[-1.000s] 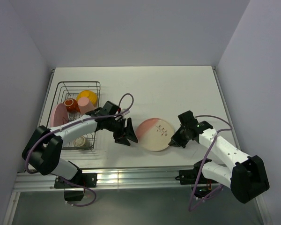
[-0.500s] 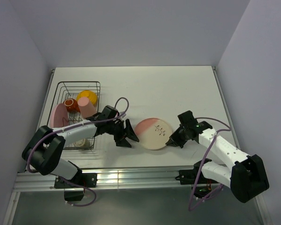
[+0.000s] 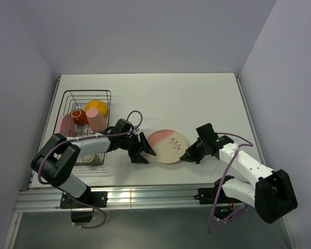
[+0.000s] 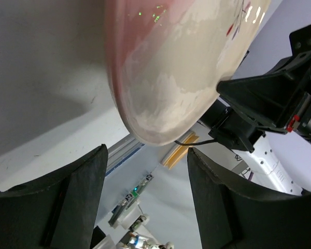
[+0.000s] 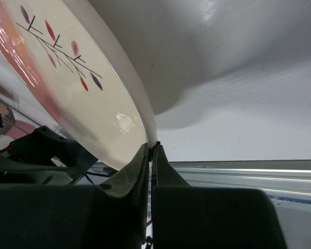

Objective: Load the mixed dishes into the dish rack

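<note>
While the right tool (image 3: pixel 186 156) pinches the round pink-and-cream glazed plate (image 3: pixel 167 146) at lower centre, the spread-jawed left tool (image 3: pixel 143 150) should probably clamp it next, a handover toward the grey wire dish rack (image 3: pixel 88 93).

The left arm (image 3: pixel 88 145) reaches low and rightward from its base, its forearm almost level. The left gripper (image 3: pixel 144 147) is spread wide, both dark fingers (image 4: pixel 52 202) apart and gripping nothing. The right arm (image 3: pixel 243 163) stretches leftward from its base with the wrist bent down. The right gripper (image 3: pixel 186 156) is pinched nearly closed, its fingertips clamping the rim of the pink-and-cream plate (image 5: pixel 67 78).
</note>
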Robot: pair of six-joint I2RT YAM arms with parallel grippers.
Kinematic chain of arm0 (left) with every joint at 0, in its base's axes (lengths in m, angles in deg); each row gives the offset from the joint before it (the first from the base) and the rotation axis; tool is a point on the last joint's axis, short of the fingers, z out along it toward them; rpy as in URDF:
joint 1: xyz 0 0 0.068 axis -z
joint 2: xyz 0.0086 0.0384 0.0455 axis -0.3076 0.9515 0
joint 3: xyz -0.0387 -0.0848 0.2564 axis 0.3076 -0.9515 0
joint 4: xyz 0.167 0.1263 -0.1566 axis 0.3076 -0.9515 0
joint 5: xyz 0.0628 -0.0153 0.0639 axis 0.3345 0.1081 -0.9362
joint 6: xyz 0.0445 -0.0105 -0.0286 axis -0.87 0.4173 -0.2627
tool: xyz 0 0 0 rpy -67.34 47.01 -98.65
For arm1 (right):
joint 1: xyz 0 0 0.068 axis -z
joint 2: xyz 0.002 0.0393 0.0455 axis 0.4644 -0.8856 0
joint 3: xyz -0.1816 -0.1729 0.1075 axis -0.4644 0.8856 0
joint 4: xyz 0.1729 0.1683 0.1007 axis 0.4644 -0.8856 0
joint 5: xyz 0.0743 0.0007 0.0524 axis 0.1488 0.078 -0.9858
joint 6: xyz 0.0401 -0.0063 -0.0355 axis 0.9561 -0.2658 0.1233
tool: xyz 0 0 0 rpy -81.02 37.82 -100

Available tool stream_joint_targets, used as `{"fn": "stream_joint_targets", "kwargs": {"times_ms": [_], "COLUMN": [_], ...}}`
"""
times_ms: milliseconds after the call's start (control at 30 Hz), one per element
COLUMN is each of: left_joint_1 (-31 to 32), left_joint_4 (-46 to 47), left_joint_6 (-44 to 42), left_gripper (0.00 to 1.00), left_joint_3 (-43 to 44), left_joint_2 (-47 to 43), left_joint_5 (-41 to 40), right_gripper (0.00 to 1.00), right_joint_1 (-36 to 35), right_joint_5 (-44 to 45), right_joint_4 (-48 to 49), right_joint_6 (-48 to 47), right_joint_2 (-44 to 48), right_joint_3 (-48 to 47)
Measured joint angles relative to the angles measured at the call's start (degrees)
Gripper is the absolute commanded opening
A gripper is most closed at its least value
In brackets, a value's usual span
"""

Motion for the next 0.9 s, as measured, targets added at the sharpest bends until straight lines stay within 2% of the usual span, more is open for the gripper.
{"fn": "stream_joint_targets", "kwargs": {"times_ms": [300,700,800,833,867,900], "left_joint_1": [0.07,0.04,0.04,0.02,-0.02,-0.04], "left_joint_4": [4.48,5.81,5.57,5.4,5.27,4.9], "left_joint_6": [1.64,1.62,1.53,1.51,1.44,1.64], "left_gripper": [0.68,0.64,0.52,0.47,0.36,0.33], "left_joint_3": [-0.09,5.68,5.88,5.9,5.9,5.92], "left_joint_2": [5.18,9.79,10.21,10.21,10.21,10.21], "left_joint_5": [-1.38,-3.96,-4.26,-4.48,-4.72,-4.83], "right_gripper": [0.0,0.0,0.0,0.0,0.0,0.0], "right_joint_1": [-1.14,-2.67,-2.95,-2.93,-2.93,-2.93], "right_joint_5": [-2.25,-3.91,-4.09,-4.04,-4.02,-3.98], "right_joint_4": [3.04,5.79,6.03,6.05,6.05,6.05], "right_joint_6": [3.23,7.39,7.8,7.82,7.8,7.8], "right_joint_2": [-1.31,-1.97,-2.03,-2.12,-2.32,-2.67], "right_joint_3": [0.83,0.98,0.98,0.98,0.98,1.01]}}
